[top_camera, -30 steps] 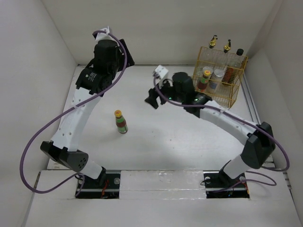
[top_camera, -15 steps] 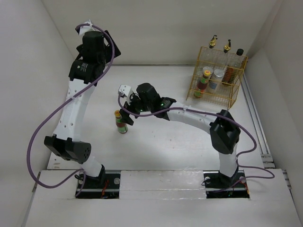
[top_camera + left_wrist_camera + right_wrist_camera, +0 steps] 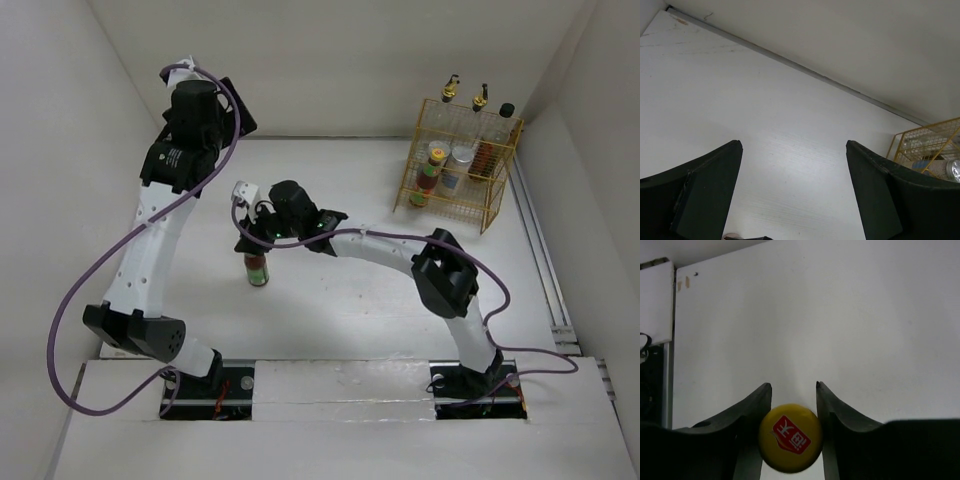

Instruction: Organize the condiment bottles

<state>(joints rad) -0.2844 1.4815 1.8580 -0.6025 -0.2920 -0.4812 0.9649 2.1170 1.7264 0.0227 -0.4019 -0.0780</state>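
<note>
A yellow-capped red-sauce bottle [image 3: 257, 270] stands alone on the white table left of centre. My right gripper [image 3: 254, 248] is on top of it; in the right wrist view its two fingers press both sides of the yellow cap [image 3: 790, 437]. My left gripper [image 3: 238, 108] is raised at the back left, open and empty, with only bare table between its fingers [image 3: 700, 190]. The other bottles stand in a yellow wire rack [image 3: 490, 205] at the back right: two glass ones with gold pourers [image 3: 452, 88], a black-capped jar [image 3: 507, 110], a yellow-capped one [image 3: 435, 162] and a silver-topped shaker [image 3: 461, 160].
The rack [image 3: 927, 142] also shows at the right edge of the left wrist view. White walls close the table at the back, left and right. A metal rail [image 3: 535, 240] runs along the right side.
My right arm has swung left from near the rack and come over the lone bottle, its fingers now closed on the cap. My left arm has drawn back to the left.
</note>
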